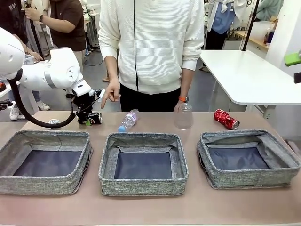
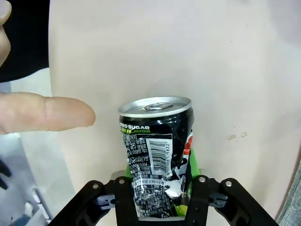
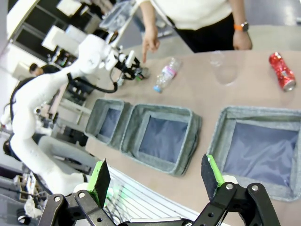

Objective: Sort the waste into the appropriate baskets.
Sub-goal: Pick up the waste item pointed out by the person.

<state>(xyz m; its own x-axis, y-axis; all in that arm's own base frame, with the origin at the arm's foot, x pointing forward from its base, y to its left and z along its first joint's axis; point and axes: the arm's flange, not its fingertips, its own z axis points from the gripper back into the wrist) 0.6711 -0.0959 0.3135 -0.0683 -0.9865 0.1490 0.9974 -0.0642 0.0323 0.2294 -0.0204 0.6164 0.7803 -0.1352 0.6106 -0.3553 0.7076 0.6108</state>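
Three baskets (image 1: 143, 186) stand in a row. Beyond the left one's far-right corner, the left gripper (image 1: 86, 119) is clamped on a dented can (image 1: 95, 117) on the table, with a person's hand (image 1: 111, 94) pointing just beside it, while the right gripper (image 3: 155, 172) gapes empty. The crumpled metal may give the pads poor purchase, so the can could slip or twist free when lifted.

Dented black can (image 2: 157, 155) beside pointing hand (image 1: 110, 94); bottle (image 1: 128, 120) on side, right of it; cup (image 1: 183, 117) upright under other hand (image 1: 179, 106); red can (image 1: 226, 119) lying farther right; three grey bins (image 1: 143, 137) short of hands.
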